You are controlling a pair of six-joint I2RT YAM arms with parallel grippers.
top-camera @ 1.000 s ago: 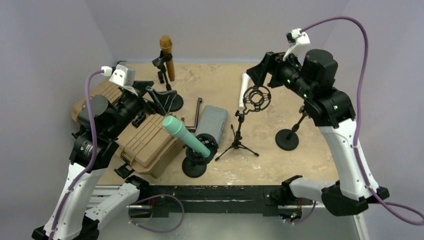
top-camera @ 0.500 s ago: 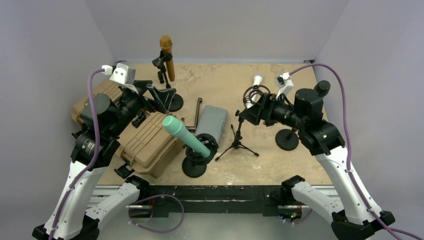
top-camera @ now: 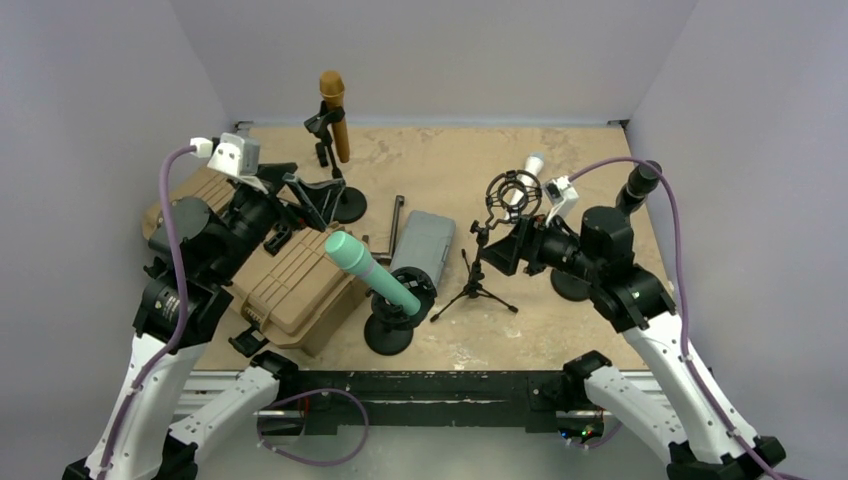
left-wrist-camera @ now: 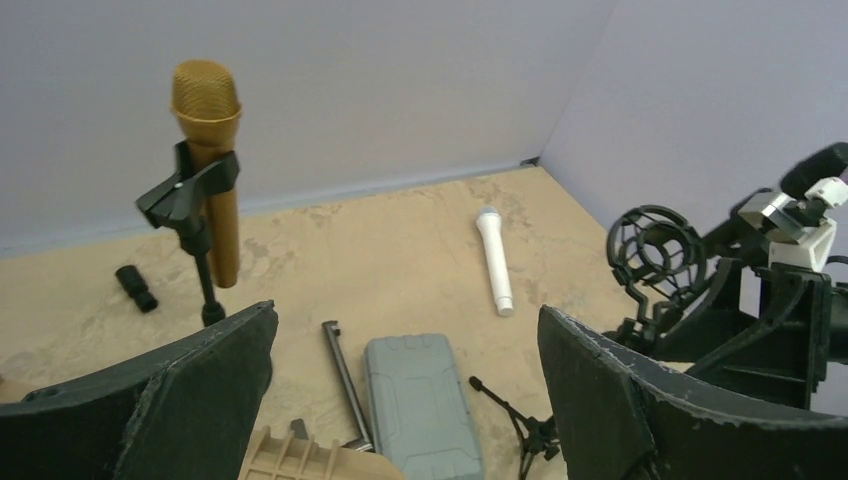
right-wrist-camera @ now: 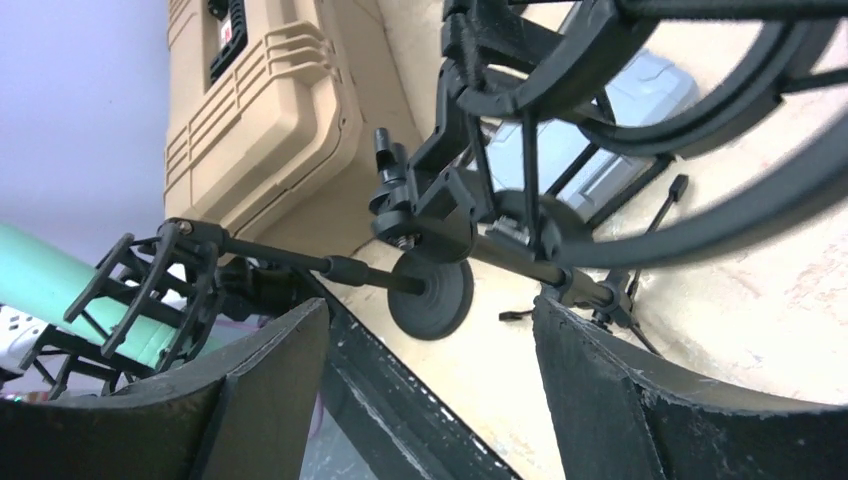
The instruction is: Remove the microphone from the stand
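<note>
Lying flat on the sandy table (top-camera: 430, 160), the white microphone (top-camera: 533, 164) rests toward the far side, out of the shock mount (top-camera: 513, 193) and apart from it. The mount stands on its small tripod stand (top-camera: 474, 285). The right gripper (right-wrist-camera: 430, 320) is held high beside that stand, fingers spread, gripping nothing. The left gripper (left-wrist-camera: 405, 320) hangs above the tan case (top-camera: 290, 275), jaws fully apart and holding nothing. A gold microphone (top-camera: 334, 115) and a green microphone (top-camera: 370, 272) sit in their own stands.

The white microphone (left-wrist-camera: 494, 262) looked like smooth plastic. The gold microphone (left-wrist-camera: 220, 240) had a metallic mesh head. The tan case (top-camera: 300, 280) was ribbed matt plastic; the desk (top-camera: 430, 160) looked matt.
</note>
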